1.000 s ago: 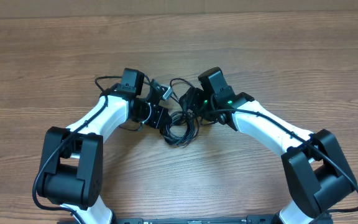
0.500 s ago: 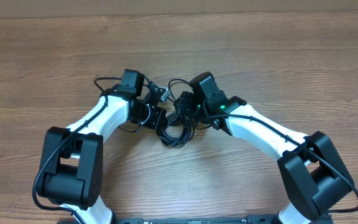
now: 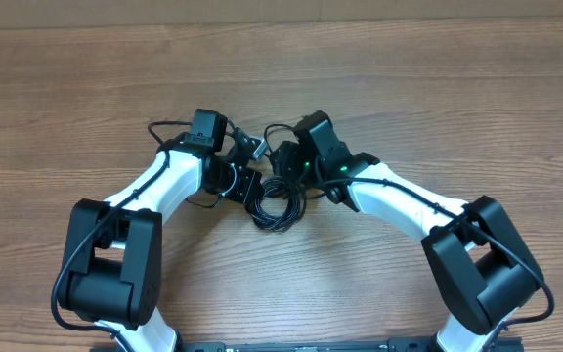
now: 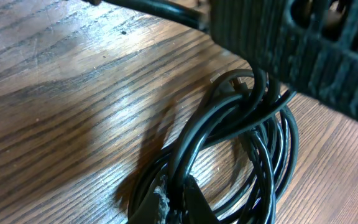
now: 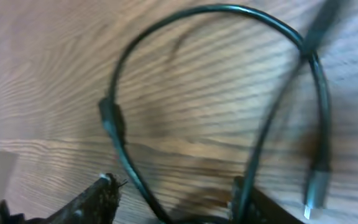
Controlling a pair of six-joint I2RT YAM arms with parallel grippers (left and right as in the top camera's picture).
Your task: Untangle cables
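Plain wood-grain desk (image 3: 438,88), smooth and a bit shiny under the light, and nothing else on it that I can see. The cables (image 3: 280,203) sit dead centre between the two arms, as a small coil with a few loops straying toward the far side.

They look light and floppy but springy, the kind that holds its coil, and the jacket looks slick, so I'd guess a strand slides through a loose pinch. I'd take a free strand near the silver plug (image 5: 314,190), not the knotted middle.

The left end effector (image 3: 252,186) is closed right at the coil's edge, but I can't tell if it has a strand. The right end effector (image 5: 173,202) is partly open, with a strand between its fingers, not pinched.
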